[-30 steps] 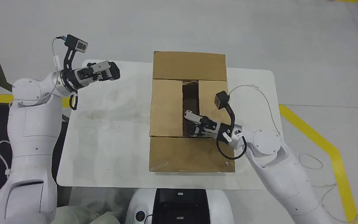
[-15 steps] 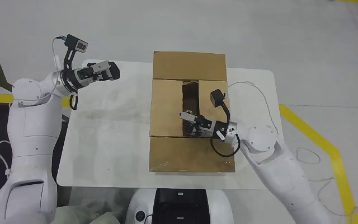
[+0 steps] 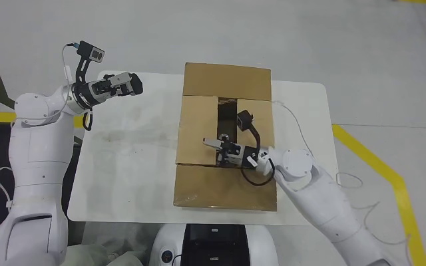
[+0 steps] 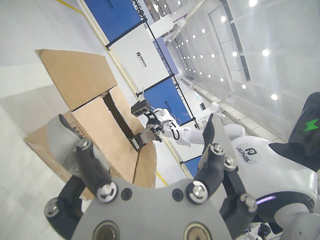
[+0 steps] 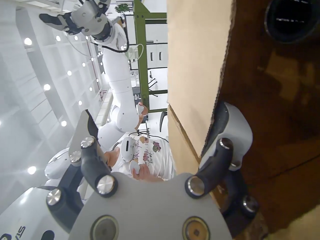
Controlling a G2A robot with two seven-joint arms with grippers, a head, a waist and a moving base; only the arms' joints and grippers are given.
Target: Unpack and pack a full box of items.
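Note:
A brown cardboard box (image 3: 200, 126) stands mid-table, its two top flaps parted by a dark gap (image 3: 227, 123). My right gripper (image 3: 213, 149) is open at the near end of that gap. In the right wrist view the right gripper (image 5: 155, 123) straddles the edge of the flap (image 5: 197, 51), with one finger (image 5: 230, 126) inside the box under the edge and the other outside above it. A dark round item (image 5: 290, 18) lies inside. My left gripper (image 3: 133, 84) hangs open and empty over the table's far left corner, and the left wrist view shows the left gripper (image 4: 137, 131) facing the box (image 4: 82, 78).
The white table (image 3: 126, 166) has bare room left of the box. The box's far flap (image 3: 226, 78) and near flap (image 3: 223, 186) lie folded outward. A thin cable (image 3: 303, 133) trails from the right arm over the table's right side.
My right gripper has moved left across the gap to the left flap's edge. The box has turned slightly. The left arm has not moved.

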